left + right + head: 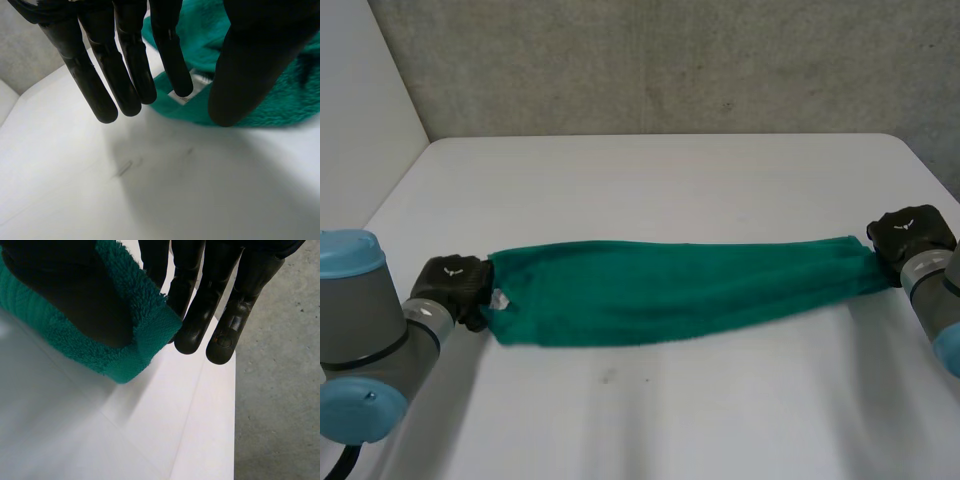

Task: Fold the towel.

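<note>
The green towel (670,290) lies as a long folded band across the white table (650,180), stretched between my two hands. At its left end is my left hand (450,285). In the left wrist view its fingers (125,75) hang straight over the table, apart from the thumb. The towel's end (280,100), with a small white label (192,92), lies just past the fingertips and is not pinched. My right hand (910,235) is at the towel's right end. Its thumb (75,295) and fingers (200,315) pinch the towel's corner (145,340) just above the table.
The table's right edge (234,405) runs close beside my right hand, with grey floor beyond it. A grey wall (670,60) stands behind the table. Bare tabletop lies in front of and behind the towel.
</note>
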